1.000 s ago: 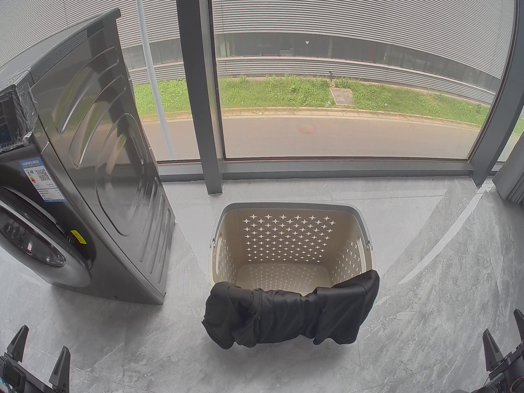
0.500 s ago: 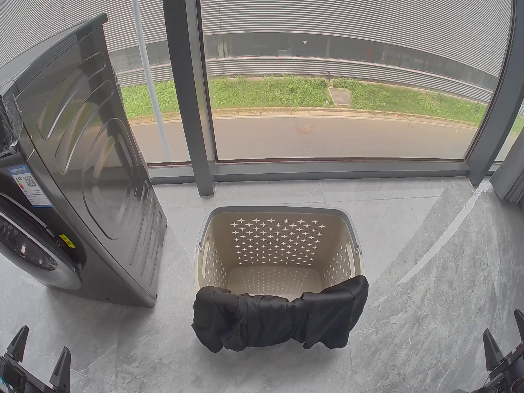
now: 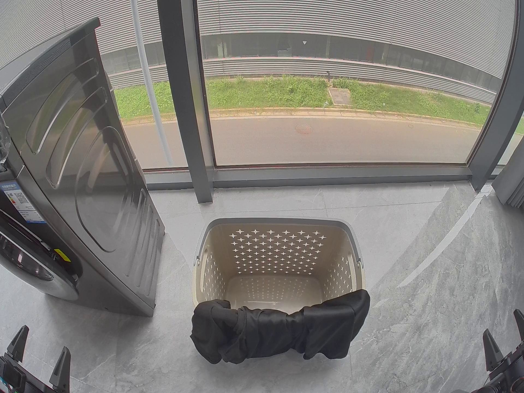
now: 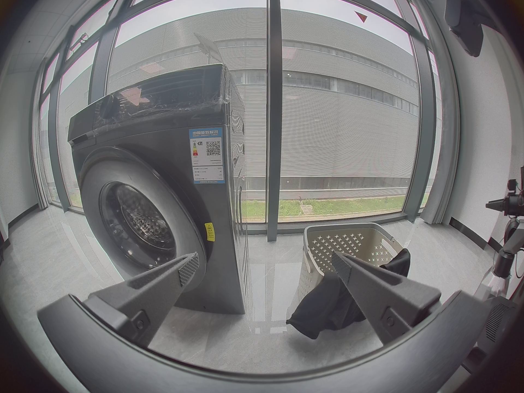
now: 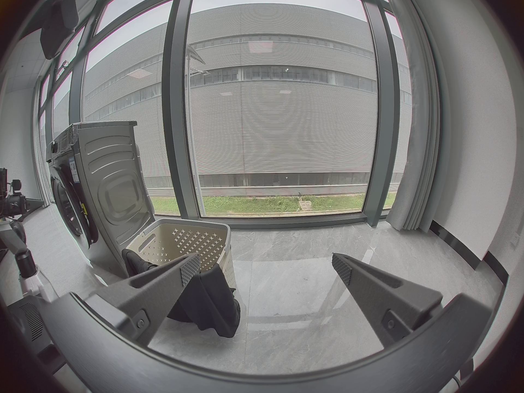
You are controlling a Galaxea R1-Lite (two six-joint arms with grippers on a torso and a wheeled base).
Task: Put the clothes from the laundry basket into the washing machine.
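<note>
A beige laundry basket (image 3: 278,226) stands on the floor before me, with a black garment (image 3: 273,328) draped over its near rim and hanging down outside. To its left is the dark grey washing machine (image 3: 82,165), its round door (image 4: 139,225) facing away from the basket. My left gripper (image 3: 39,353) sits low at the near left, open and holding nothing, well short of the basket. My right gripper (image 3: 505,334) is low at the near right, also open and with nothing in it. The wrist views show the left gripper (image 4: 265,257), the right gripper (image 5: 265,257), the basket (image 5: 180,238) and the garment (image 4: 327,307).
A glass wall with a dark pillar (image 3: 183,83) stands close behind the basket. A grey curtain (image 3: 510,181) hangs at the far right. Bare marble floor (image 3: 436,301) lies around the basket and between it and both grippers.
The whole head view has shifted: basket and washing machine now lie further left and lower, so the camera moved. Both grippers moved along with it, and the garment hangs as before.
</note>
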